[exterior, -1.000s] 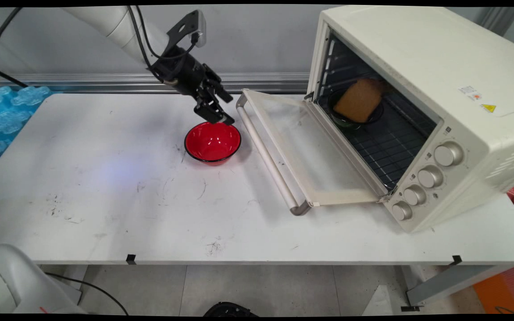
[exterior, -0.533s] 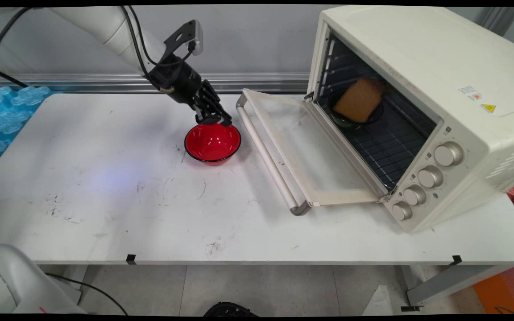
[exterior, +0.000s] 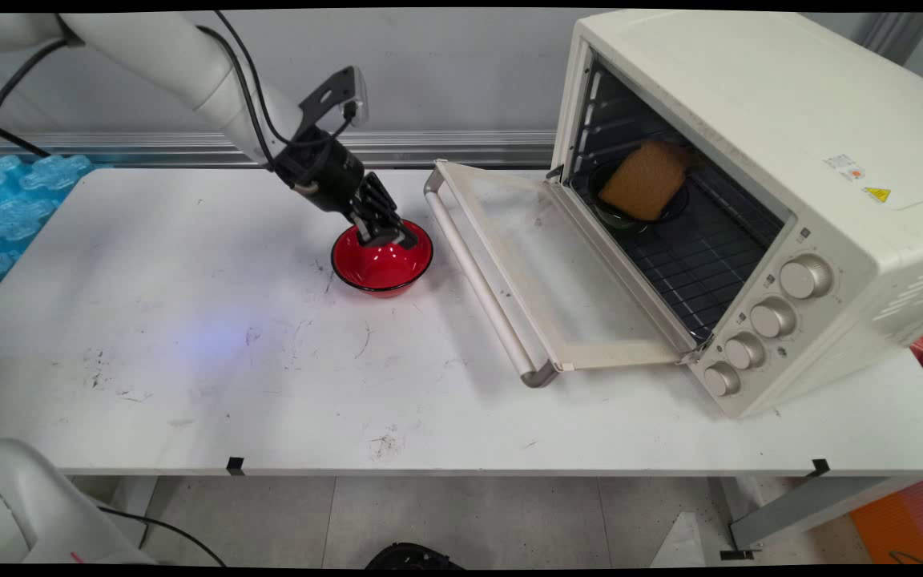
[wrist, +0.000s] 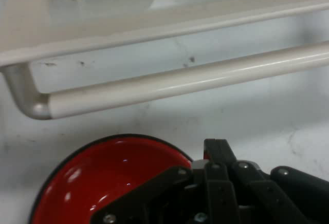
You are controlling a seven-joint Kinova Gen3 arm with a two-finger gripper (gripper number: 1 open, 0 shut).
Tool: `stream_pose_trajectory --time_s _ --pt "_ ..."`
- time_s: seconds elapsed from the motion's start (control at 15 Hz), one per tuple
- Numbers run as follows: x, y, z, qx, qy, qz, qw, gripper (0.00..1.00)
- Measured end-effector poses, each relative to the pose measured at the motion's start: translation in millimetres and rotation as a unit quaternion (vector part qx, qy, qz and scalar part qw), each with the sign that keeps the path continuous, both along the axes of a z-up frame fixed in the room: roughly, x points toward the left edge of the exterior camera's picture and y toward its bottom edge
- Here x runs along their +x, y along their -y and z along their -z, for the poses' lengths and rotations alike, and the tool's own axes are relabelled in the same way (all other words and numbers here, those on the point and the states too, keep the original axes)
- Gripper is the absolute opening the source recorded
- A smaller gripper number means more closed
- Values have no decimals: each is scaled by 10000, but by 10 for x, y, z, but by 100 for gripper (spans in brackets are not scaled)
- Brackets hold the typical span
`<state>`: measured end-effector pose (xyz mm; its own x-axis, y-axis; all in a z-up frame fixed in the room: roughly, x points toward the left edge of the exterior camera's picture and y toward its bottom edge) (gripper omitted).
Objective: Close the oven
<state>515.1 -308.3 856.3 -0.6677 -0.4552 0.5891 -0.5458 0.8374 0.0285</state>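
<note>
Currently gripper (exterior: 388, 235) sits at the red bowl's (exterior: 381, 268) far rim, toward tabletop's back edge; finger state unclear.

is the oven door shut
No, the oven door hangs fully open, lying flat above the table, with bread visible on the rack inside.

one red bowl (exterior: 382, 260), one oven (exterior: 750, 184), one toast slice (exterior: 644, 180), four knobs (exterior: 772, 317).
</note>
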Motion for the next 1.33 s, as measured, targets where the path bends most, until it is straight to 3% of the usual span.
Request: stream_pose_trajectory --time_s 0.47,1.33 --pt "-152 1 247 27 -255 -171 9995 0" --pt "-246 176 406 -210 -487 -486 9974 0"
